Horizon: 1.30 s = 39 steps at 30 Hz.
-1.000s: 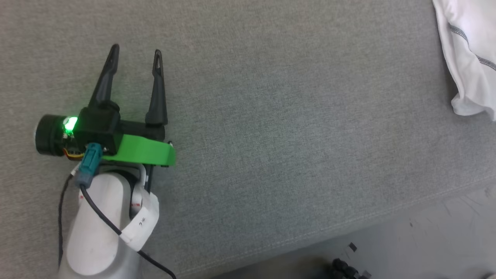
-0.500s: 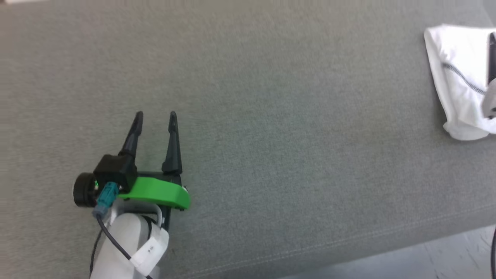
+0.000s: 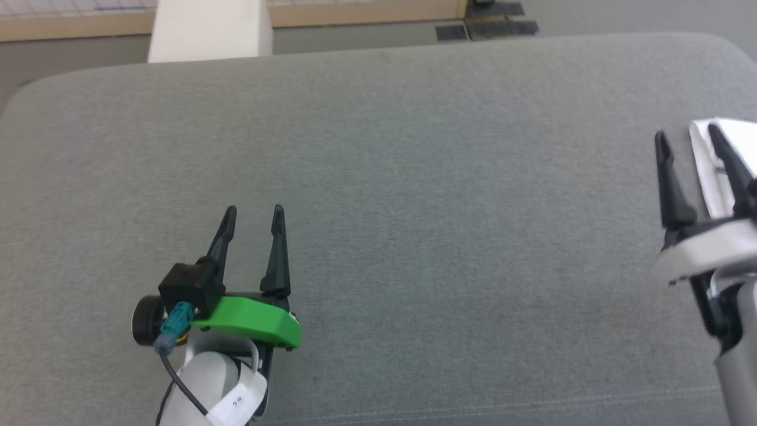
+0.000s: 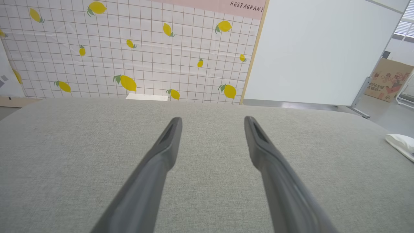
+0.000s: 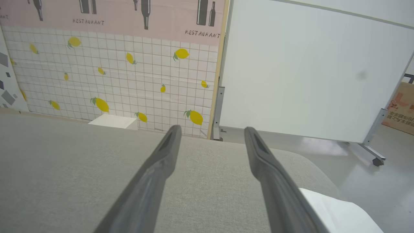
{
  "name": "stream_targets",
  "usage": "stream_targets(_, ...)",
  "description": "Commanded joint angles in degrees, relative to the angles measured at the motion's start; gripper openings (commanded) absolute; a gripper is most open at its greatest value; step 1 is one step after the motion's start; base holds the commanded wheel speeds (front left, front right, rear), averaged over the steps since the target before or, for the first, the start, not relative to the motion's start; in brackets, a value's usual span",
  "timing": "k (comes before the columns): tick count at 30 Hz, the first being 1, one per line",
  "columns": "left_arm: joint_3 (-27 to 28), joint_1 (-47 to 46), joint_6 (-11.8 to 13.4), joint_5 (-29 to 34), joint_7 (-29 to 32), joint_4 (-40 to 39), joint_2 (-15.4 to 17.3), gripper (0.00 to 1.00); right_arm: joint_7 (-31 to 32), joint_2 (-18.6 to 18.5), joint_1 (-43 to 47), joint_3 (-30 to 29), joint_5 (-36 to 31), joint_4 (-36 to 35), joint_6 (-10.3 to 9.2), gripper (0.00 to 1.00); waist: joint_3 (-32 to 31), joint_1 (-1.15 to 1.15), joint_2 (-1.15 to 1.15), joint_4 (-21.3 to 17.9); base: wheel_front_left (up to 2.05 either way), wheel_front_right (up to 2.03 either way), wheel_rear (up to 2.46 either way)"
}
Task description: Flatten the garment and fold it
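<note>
We hold our left gripper (image 3: pixel 254 208) and right gripper (image 3: pixel 686 131) spread and empty over a broad grey fabric cushion (image 3: pixel 426 177). The white thin cloth garment (image 3: pixel 708 171) lies at its right edge, and a white rigid box (image 3: pixel 210 29) stands beyond the far edge.

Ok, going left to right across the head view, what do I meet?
Left tool → dark floor patches → right tool. The white box sits across the left tool's span and the shirt lies behind the right tool's fingers, so both are left out.
</note>
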Motion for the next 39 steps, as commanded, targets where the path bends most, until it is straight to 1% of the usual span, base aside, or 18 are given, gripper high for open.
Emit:
stream_targets(1,0.03,1.02,0.03,-0.47,-0.26,0.28,-0.22,1.0,-0.41,1.02,2.67,-0.19,0.65,-2.29,-0.11,1.0,-2.95,0.0,0.0,3.17,0.0,0.0,0.0)
stream_targets(4,-0.37,1.62,0.1,-0.63,-0.26,0.57,-0.32,1.0,-0.56,3.03,7.39,-1.14,0.86,-6.95,-0.11,1.0,-3.49,0.0,0.0,4.32,0.0,0.0,0.0)
stream_targets(8,-0.94,2.09,0.07,-0.98,-0.26,1.04,-0.39,1.0,-0.43,6.32,12.42,-2.74,0.06,-11.07,-0.11,1.0,-4.01,0.0,0.0,5.51,0.0,0.0,0.0)
stream_targets(14,-1.69,2.87,0.53,-1.59,-0.27,1.38,-0.44,1.0,0.5,10.75,17.51,-4.57,-2.08,-14.33,-0.11,1.0,-4.37,0.0,0.0,6.38,0.0,0.0,0.0)
stream_targets(18,-2.56,3.05,1.07,-2.09,-0.27,1.36,-0.44,1.0,0.57,12.48,19.77,-5.83,-3.4,-15.53,-0.11,1.0,-4.43,0.0,0.0,6.95,0.0,0.0,0.0)
stream_targets(26,-3.32,3.3,1.82,-2.82,-0.27,0.86,-0.45,1.0,0.58,14.26,22.58,-6.86,-5.12,-17.12,-0.11,1.0,-4.44,0.0,0.0,7.47,0.0,0.0,0.0)
stream_targets(39,-3.84,3.4,2.4,-3.57,-0.27,0.83,-0.45,1.0,1.8,15.0,23.39,-6.64,-5.69,-17.97,-0.11,1.0,-4.94,0.0,0.0,7.32,0.0,0.0,0.0)
